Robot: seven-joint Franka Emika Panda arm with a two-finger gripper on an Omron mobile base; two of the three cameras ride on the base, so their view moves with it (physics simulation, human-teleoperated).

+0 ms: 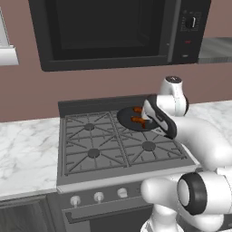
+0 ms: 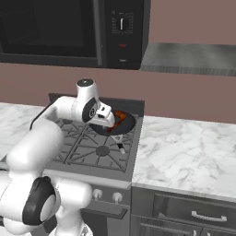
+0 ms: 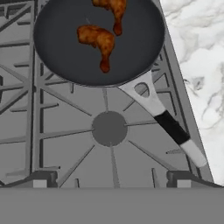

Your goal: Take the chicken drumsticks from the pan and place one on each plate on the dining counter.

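Observation:
The black pan [image 3: 65, 48] sits on the stove's back right burner, its handle [image 3: 168, 124] pointing toward the front. Two reddish-brown chicken drumsticks lie inside it: one [image 3: 98, 38] near the middle, the other [image 3: 113, 6] at the far rim. The left base view shows the pan [image 1: 129, 118] and drumsticks [image 1: 137, 120] just left of the hand. My gripper [image 1: 144, 121] hovers over the front right burner, open and holding nothing. From the right, the gripper [image 2: 112, 123] partly covers the pan [image 2: 128, 120]. The plates and the dining counter are out of view.
Grey stove grates [image 1: 93, 140] surround the pan, with knobs [image 1: 99, 196] along the front. Marble worktop flanks the stove on the left [image 1: 25, 149] and right [image 2: 184, 147]. A dark microwave [image 1: 108, 31] hangs above, and a drawer handle [image 2: 206, 216] shows below right.

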